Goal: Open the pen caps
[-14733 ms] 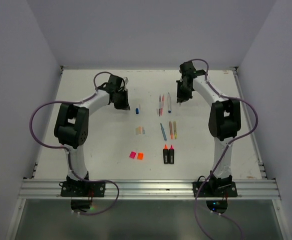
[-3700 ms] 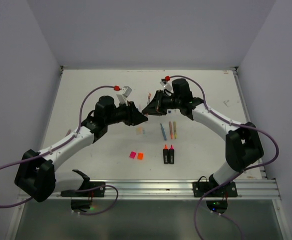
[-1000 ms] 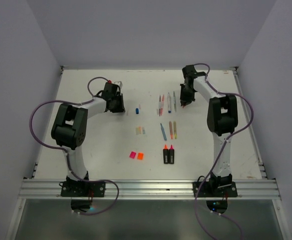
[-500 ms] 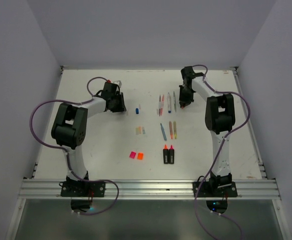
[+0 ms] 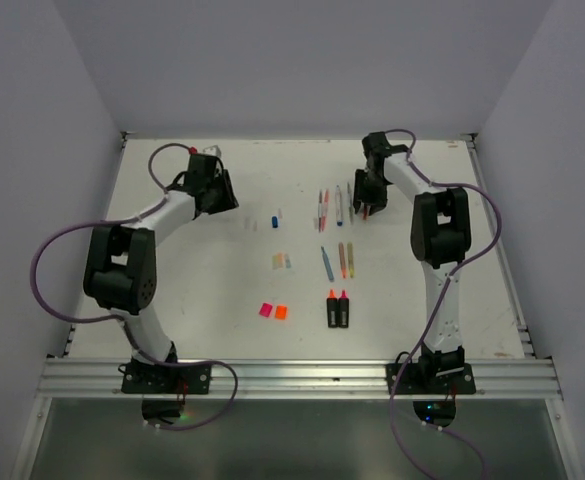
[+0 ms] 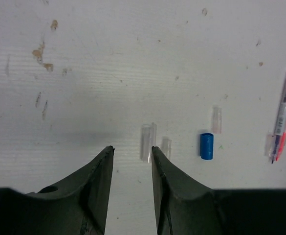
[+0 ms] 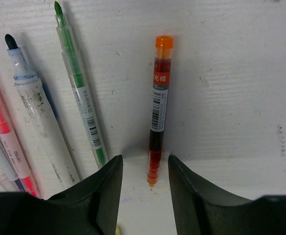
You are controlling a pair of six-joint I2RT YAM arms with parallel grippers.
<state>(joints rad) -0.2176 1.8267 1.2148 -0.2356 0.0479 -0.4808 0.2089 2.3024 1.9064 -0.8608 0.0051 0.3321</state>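
Since neither arm carries anything, read this as a drop-off pose.

Left end effector (image 6: 132,149): jaws apart, empty, low over the table (image 6: 84,58). A clear cap (image 6: 147,142) lies flat just past its fingertips. A shorter clear cap (image 6: 166,146) sits just beside it, and the blue cap (image 6: 207,146) is further right. All are loose, none on a pen.

Right end effector (image 7: 144,157): jaws apart, empty, lined up either side of the orange pen (image 7: 157,110). That pen lies flat with one end near the fingers. The near end looks bare, but I can't be sure. The green pen (image 7: 79,83) and white pen (image 7: 35,105) beside it show exposed tips.

Layout logic from overhead: caps sit left of centre, barrels (image 5: 338,206) right, so each arm parks its half on its own side. The pink cap (image 5: 265,310) and orange cap (image 5: 281,312) lie apart from the black highlighter bodies (image 5: 337,312).

My guess is that nearly everything is uncapped. Worth checking each barrel before calling it done.
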